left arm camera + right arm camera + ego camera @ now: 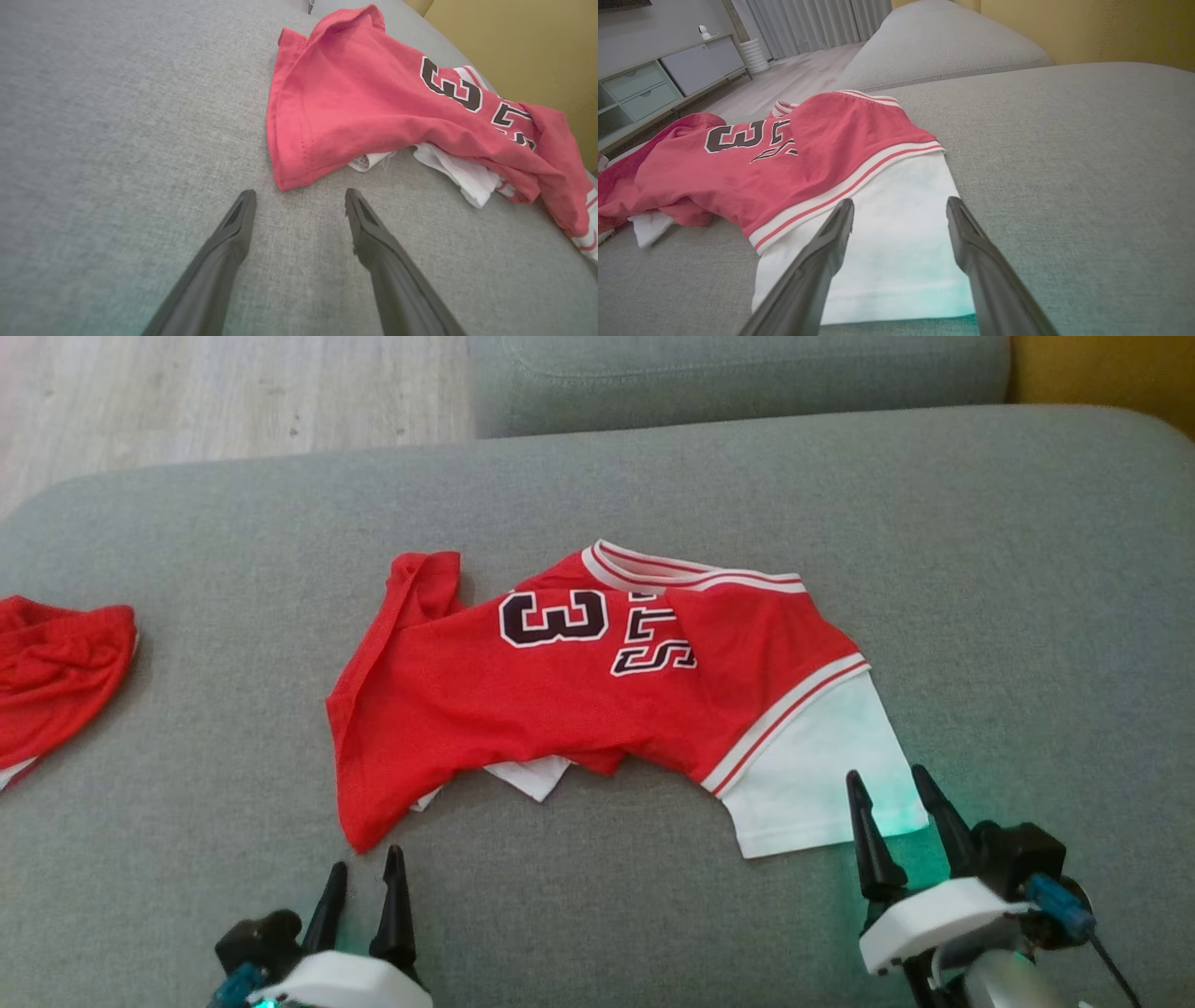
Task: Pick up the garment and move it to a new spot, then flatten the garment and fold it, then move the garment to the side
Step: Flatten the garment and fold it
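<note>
A broad grey sofa cushion (980, 569) carries the crumpled red numbered jersey (523, 709) at its middle, with its white sleeve (812, 775) spread toward the robot's right. A second bunched red garment (56, 672) lies well apart at the left edge. The left gripper (367, 859) is down at the cushion, wide open, near the jersey's hem, and the right gripper (886, 772), equally spread and empty, is over the sleeve.

Sofa seat (980, 569): grey woven upholstery, rounded corners. Lying on it: one red jersey (560, 719), rumpled, dark numerals uppermost, white panel spread flat at its right end; one red cloth (56, 672), bunched, well apart at the left edge.
</note>
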Controlling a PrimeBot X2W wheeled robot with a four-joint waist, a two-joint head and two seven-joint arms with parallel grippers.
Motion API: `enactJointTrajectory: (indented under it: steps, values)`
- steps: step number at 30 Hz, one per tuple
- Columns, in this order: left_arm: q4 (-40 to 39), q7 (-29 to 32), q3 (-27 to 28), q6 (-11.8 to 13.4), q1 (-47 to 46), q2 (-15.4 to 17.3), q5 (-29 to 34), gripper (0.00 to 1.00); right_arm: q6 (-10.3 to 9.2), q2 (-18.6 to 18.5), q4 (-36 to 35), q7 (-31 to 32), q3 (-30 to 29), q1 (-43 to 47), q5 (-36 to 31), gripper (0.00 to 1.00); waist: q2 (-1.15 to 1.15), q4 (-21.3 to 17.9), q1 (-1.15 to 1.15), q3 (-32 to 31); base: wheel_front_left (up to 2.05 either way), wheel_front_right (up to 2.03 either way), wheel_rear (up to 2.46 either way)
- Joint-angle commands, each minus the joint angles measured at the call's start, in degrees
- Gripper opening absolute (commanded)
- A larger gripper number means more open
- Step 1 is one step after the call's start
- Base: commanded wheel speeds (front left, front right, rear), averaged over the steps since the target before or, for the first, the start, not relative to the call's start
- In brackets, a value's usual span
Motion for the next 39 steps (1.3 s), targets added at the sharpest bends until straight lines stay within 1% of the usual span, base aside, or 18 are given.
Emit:
enactJointTrajectory:
  steps: [1, 8, 12, 18, 22, 26, 31, 36, 39]
  values:
    - [-0.33, -0.31, 0.64, -0.28, -2.33, 0.41, -0.67, 1.0, 0.42, -0.16, -1.56, -0.38, 1.14, -2.98, -0.58, 1.0, 0.0, -0.3, -0.01, 0.58, 0.0, 0.0, 0.0]
    - [1.03, -0.31, -2.28, -0.3, -4.55, 0.41, -5.5, 1.0, 0.42, -0.16, -1.79, -0.38, 1.43, -3.88, -0.56, 1.0, 0.0, -0.76, -0.01, 2.03, 0.0, 0.0, 0.0]
    - [1.23, -0.31, -2.92, -0.31, -5.58, 0.42, -7.85, 1.0, 0.42, -0.17, -2.0, -0.38, 1.93, -4.22, -0.35, 1.0, 0.0, -0.98, -0.01, 2.7, 0.0, 0.0, 0.0]
    - [-1.84, -0.31, -4.39, -0.31, -6.19, 0.98, -11.65, 1.0, 0.42, -0.31, -2.18, -0.38, 2.41, -4.64, 0.1, 1.0, 0.0, -1.37, -0.01, 3.42, 0.0, 0.0, 0.0]
    - [-6.25, -0.31, -4.17, -0.31, -5.64, 1.5, -13.45, 1.0, 0.42, -0.42, -2.26, -0.38, 2.47, -4.67, 0.42, 1.0, 0.0, -1.5, -0.01, 3.75, 0.0, 0.0, 0.0]
    - [-8.86, -0.31, -3.75, -0.31, -4.68, 1.84, -13.65, 1.0, 0.42, -0.42, -2.19, -0.38, 2.56, -4.58, 0.67, 1.0, 0.0, -1.58, -0.01, 3.8, 0.0, 0.0, 0.0]
    - [-12.73, -0.31, -1.7, -0.31, -2.65, 1.62, -13.53, 1.0, 0.42, -0.41, -2.03, -0.38, 2.59, -4.33, 1.07, 1.0, 0.0, -1.36, -0.01, 3.74, 0.0, 0.0, 0.0]
    - [-13.18, -0.31, -0.37, -0.32, -1.57, 1.1, -13.64, 1.0, 0.42, -0.4, -1.8, -0.38, 2.71, -4.28, 1.32, 1.0, 0.0, -0.98, -0.01, 3.69, 0.0, 0.0, 0.0]
    - [-14.0, -0.31, 0.09, -0.32, -1.68, 0.85, -14.79, 1.0, 0.42, -0.38, -1.65, -0.38, 3.01, -4.41, 1.34, 1.0, 0.0, -0.81, -0.01, 3.69, 0.0, 0.0, 0.0]
